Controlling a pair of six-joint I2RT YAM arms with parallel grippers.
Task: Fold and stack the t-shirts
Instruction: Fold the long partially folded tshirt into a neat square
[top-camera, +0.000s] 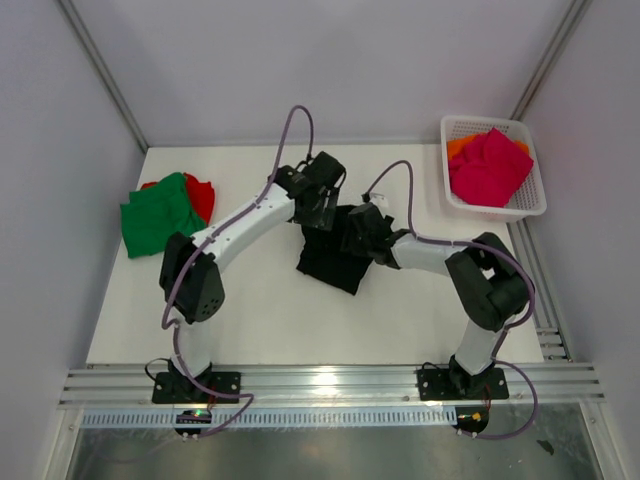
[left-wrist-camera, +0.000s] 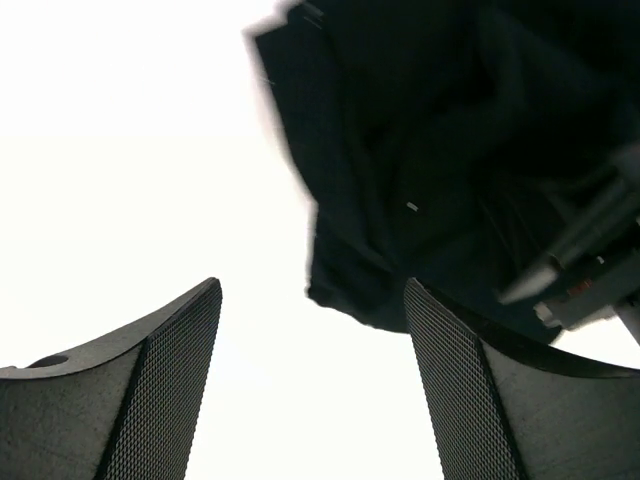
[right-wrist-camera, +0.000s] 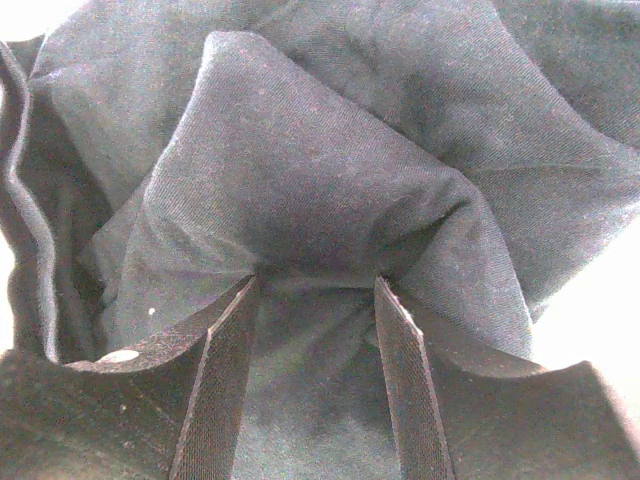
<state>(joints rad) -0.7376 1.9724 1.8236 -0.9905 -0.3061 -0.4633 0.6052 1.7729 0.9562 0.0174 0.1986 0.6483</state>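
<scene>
Left edge: we count two t-shirts here, one green t-shirt (top-camera: 152, 215) lying on one red t-shirt (top-camera: 203, 195), both near the left side of the bench (top-camera: 270, 325).
Left arm: we see its two left fingers (left-wrist-camera: 180, 370) standing wide apart and holding nothing. Bare bench shows between them, and black cloth lies just past the right-hand tip.
Middle: one black t-shirt (top-camera: 330, 262) lies crumpled mid-bench, between the two arms.
Right arm: we see its two right fingers (right-wrist-camera: 225, 380) closed partway on a bunch of the black t-shirt, with folds gathering at their tips.
Far right: one white basket (top-camera: 497, 211) in the far corner holds two t-shirts. One magenta-pink t-shirt (top-camera: 490, 168) lies over one orange t-shirt (top-camera: 462, 146), of which we see only an edge.
</scene>
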